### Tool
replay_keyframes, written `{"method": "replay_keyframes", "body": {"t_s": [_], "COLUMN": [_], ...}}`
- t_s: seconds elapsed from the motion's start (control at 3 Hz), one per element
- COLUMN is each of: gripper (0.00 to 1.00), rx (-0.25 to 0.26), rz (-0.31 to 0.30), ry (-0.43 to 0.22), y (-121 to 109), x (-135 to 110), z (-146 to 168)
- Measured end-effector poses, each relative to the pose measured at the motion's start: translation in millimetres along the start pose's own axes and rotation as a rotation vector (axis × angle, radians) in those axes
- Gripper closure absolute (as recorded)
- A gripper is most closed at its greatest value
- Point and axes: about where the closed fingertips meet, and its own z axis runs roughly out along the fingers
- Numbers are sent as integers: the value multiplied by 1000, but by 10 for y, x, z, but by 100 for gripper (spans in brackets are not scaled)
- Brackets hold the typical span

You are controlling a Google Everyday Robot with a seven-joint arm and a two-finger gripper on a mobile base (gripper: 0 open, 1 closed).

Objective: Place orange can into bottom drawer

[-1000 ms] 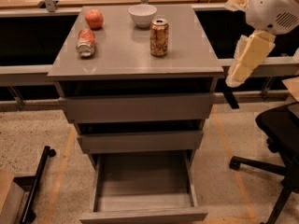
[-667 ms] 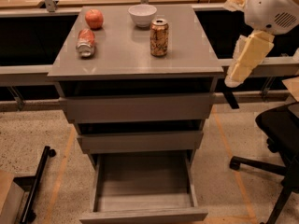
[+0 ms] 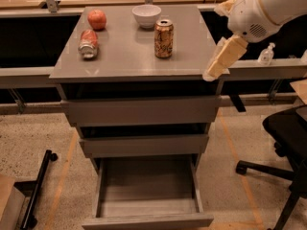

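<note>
Hovering by the grey cabinet top's (image 3: 120, 56) right edge, the beige gripper (image 3: 212, 72), spread wide open; the frame crops the open deep grey bottom drawer's (image 3: 148, 221) front.

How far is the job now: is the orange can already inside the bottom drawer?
Done: the bottom drawer is pulled open. In hand: approach; the end effector hangs by the right edge of the cabinet top, apart from the orange can, which stands upright on it. Left: grasp the can and put it in the drawer.
</note>
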Motion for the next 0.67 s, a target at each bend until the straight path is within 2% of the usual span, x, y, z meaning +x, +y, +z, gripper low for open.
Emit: {"method": "replay_keyframes", "body": {"t_s": [0.33,0.67], "gripper": [0,0], "rx": [7,39], "rz": [45,103], "ry": [-134,-186], "y": [-305,-687], "x": [-70,-118], "z": [385,673]}}
